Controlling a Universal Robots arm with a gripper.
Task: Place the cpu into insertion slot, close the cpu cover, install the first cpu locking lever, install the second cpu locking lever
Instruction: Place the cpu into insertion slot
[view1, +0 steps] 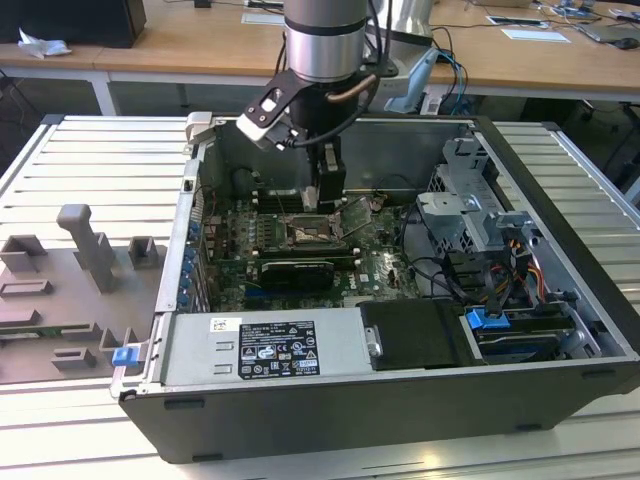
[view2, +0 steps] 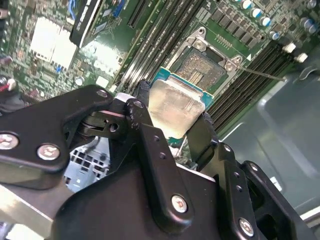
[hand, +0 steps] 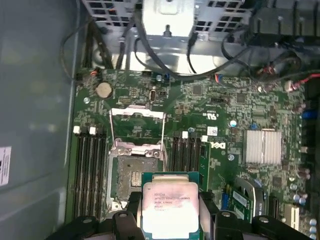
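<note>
My gripper (hand: 170, 212) is shut on the cpu (hand: 170, 202), a pale silvery square chip on a green edge. Black fingers (hand: 131, 206) press on two opposite sides of it. The chip hangs tilted above the motherboard, just beside the insertion slot (hand: 134, 176), whose dark socket lies bare inside its metal rim. The cpu cover (hand: 137, 112) is flipped open past the socket's far edge. In the second wrist view the cpu (view2: 175, 106) sits between the fingertips (view2: 144, 94) with the insertion slot (view2: 202, 69) beyond it. In the exterior view the gripper (view1: 325, 198) hovers over the slot (view1: 313, 233).
Memory slots (hand: 90, 170) flank the socket on both sides. A black graphics card (view1: 292, 270) lies near it, with the power supply (view1: 265, 350) in front. A drive cage (view1: 470, 210) and cables fill the exterior view's right. A grey fixture tray (view1: 70, 290) lies outside the case.
</note>
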